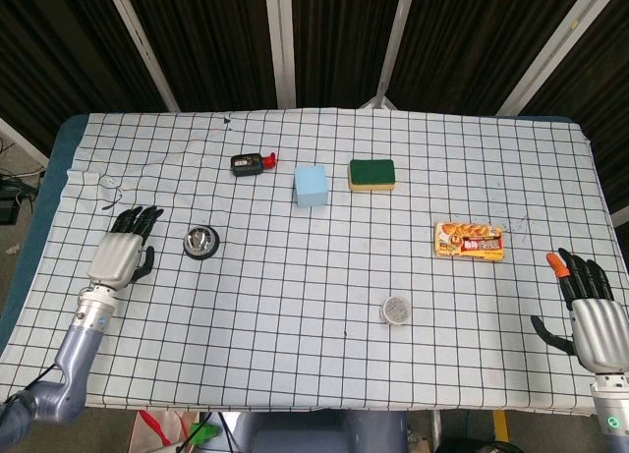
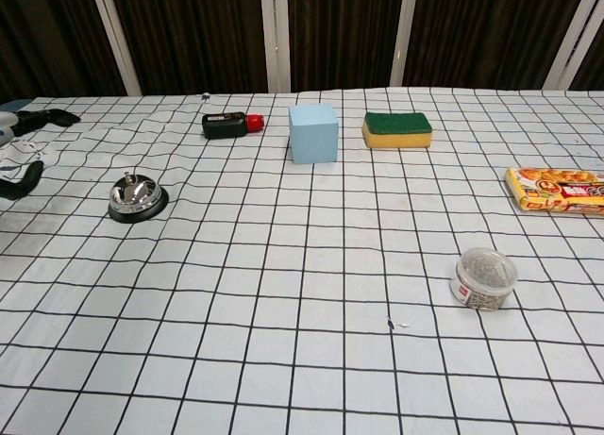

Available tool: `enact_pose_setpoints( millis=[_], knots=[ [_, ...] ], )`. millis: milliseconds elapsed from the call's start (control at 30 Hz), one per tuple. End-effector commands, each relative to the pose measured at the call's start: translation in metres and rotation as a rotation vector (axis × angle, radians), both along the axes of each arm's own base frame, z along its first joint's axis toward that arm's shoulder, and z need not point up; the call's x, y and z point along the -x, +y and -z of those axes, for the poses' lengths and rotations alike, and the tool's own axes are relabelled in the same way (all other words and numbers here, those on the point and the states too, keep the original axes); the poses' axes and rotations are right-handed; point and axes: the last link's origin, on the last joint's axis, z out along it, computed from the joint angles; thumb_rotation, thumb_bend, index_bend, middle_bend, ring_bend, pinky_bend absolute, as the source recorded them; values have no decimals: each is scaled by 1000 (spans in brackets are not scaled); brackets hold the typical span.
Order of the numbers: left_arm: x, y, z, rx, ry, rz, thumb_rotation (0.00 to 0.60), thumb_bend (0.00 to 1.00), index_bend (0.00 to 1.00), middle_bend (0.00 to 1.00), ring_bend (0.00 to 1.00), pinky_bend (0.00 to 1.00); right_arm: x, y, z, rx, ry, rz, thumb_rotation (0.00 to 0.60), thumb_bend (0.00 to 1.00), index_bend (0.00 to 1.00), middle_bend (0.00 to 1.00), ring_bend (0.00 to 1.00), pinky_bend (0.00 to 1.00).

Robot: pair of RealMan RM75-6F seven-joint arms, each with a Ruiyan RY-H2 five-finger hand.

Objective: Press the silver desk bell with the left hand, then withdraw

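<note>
The silver desk bell (image 1: 200, 242) stands on the checked cloth of the table (image 1: 295, 315), toward the left edge and about midway between the near and far edges. The left hand (image 1: 123, 252) hovers just beside it on the left-edge side, fingers apart and extended, holding nothing and not touching the bell. The right hand (image 1: 590, 311) sits at the near right corner, fingers spread wide and empty, well apart from the snack packet (image 1: 469, 241).
</note>
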Motion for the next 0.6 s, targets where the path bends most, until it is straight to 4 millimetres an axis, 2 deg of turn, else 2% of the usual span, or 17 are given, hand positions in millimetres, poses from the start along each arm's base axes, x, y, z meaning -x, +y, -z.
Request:
enact_pose_setpoints(
  millis=[33,333,600],
  knots=[
    [-9,16,21,28,9,-7,600,880,29,37,0,0,1,0,0,0,-2,1,600,305,82,6,35,0],
    [-23,31,52,76,36,-6,600,879,27,37,0,0,2,-1,-2,6,-8,3,600,305,82,6,35,0],
    [-36,33,74,124,62,22,600,880,27,37,0,0,3,0,-5,11,-14,3,600,305,82,6,35,0]
  ],
)
